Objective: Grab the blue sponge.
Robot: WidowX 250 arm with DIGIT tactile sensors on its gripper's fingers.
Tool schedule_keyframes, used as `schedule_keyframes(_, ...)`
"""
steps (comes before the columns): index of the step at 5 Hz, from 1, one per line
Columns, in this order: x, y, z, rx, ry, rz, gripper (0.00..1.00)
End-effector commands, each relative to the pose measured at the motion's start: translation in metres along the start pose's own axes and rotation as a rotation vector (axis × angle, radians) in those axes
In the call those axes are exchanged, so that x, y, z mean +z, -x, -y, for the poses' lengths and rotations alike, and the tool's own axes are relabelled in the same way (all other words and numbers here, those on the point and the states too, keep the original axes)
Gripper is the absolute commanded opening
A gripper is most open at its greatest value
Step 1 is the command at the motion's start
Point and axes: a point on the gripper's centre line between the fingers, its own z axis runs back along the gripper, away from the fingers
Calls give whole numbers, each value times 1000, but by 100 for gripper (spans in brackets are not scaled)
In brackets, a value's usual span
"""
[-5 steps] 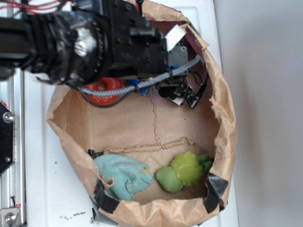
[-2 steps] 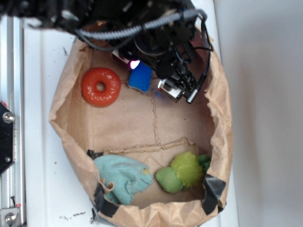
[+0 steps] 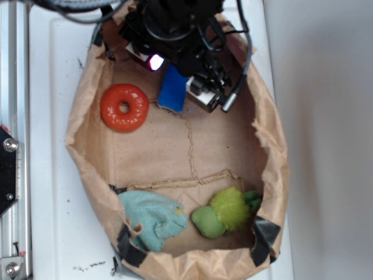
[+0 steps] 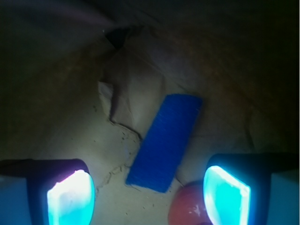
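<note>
Blue sponge (image 4: 165, 142) lies ungrasped on the bag floor, seemingly between the wide-open, empty gripper (image 4: 149, 194) pads, so descent and closing remain.

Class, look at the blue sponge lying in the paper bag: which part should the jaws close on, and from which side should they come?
Grip the blue sponge across its narrow width, mid-length, coming straight down from above. It lies flat on the bag floor, long sides exposed; the open gripper would probably need rotating to straddle its slant.
</note>
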Motion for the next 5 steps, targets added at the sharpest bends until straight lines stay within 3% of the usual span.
schedule_keyframes(1,-6,-11,-21,37,-17,163,100)
schedule_keyframes(3,-35,-7,-8,32,13,143,100)
schedule_keyframes(4,-44,-3,-3,20,-33,123,100)
schedule_keyframes(5,-55,2,0,8,-78,159,100)
